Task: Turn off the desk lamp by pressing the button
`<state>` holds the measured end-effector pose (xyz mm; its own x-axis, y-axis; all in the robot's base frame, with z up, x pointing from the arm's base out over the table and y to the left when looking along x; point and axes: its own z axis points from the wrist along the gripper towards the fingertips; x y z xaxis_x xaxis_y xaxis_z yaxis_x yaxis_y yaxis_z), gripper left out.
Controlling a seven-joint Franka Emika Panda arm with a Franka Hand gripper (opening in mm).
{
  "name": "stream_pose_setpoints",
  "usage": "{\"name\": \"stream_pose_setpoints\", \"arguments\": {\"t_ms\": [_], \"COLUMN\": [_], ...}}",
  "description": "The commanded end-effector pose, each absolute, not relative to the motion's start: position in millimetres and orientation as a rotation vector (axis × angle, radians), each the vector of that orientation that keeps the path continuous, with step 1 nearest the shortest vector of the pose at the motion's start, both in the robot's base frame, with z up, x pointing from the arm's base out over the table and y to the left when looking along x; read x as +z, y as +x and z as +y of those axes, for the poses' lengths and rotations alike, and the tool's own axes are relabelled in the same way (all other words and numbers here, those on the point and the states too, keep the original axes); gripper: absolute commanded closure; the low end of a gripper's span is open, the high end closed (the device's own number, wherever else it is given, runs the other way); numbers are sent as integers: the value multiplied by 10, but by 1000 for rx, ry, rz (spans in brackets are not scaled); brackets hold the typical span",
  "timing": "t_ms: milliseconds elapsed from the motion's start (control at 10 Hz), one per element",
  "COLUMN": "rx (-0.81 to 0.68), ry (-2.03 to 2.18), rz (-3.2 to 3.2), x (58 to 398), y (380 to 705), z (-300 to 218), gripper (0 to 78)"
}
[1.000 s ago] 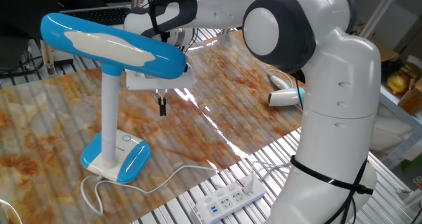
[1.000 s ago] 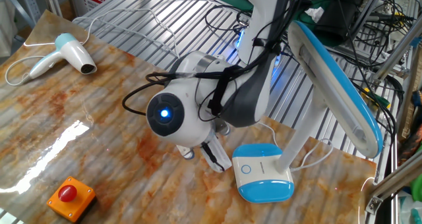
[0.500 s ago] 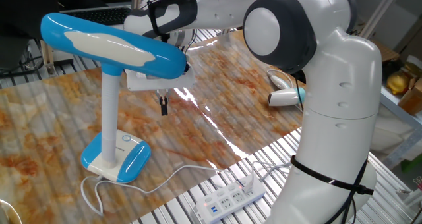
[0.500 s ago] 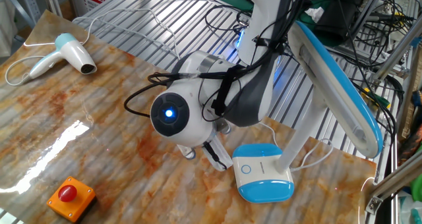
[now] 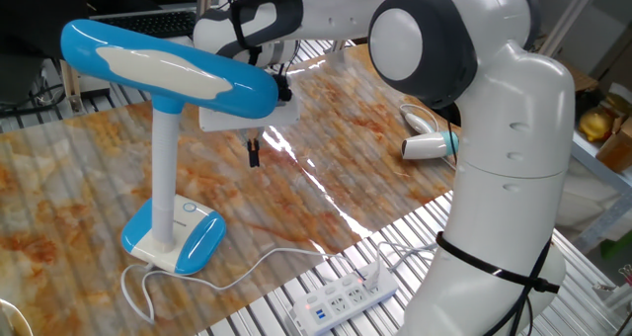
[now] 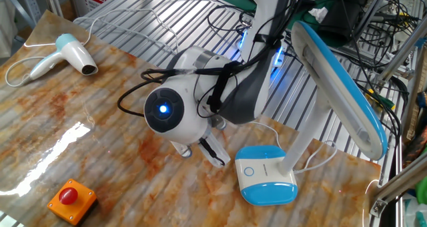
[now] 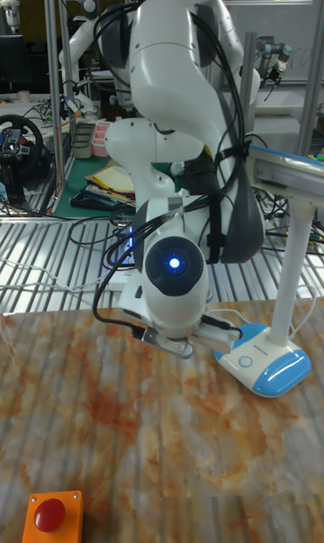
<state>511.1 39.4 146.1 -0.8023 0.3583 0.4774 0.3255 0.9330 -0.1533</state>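
Note:
The desk lamp [image 5: 166, 158] stands at the table's near edge, its blue oval head [image 6: 340, 87] raised on a pale column. Its blue-white base [image 6: 268, 181] carries the button [image 6: 249, 171], a small ringed circle that also shows in the tall fixed view [image 7: 245, 360] and faintly in one fixed view [image 5: 191, 210]. My gripper [image 5: 254, 158] hangs above the table beside the lamp, its dark fingers pressed together with nothing between them. In the other fixed view the gripper [image 6: 219, 159] points down at the tabletop just left of the base, apart from the button.
A white-and-blue hair dryer [image 6: 70, 53] lies at the far side of the table. A red button on an orange box [image 6: 70, 199] sits near one corner. A white power strip [image 5: 344, 294] and the lamp's cord [image 5: 247, 267] lie on the metal rack.
The gripper and wrist have shifted a little away from the lamp base. The lamp has not moved.

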Motion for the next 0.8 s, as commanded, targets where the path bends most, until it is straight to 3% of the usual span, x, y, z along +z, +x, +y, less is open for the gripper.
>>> {"name": "stream_pose_setpoints", "arguments": {"t_ms": [100, 800], "rx": [97, 115], "ry": [-465, -364], "rz": [-2592, -2654], "x": [1465, 1398], "y": [5114, 5063], "z": [351, 196], "gripper": [776, 776]}}
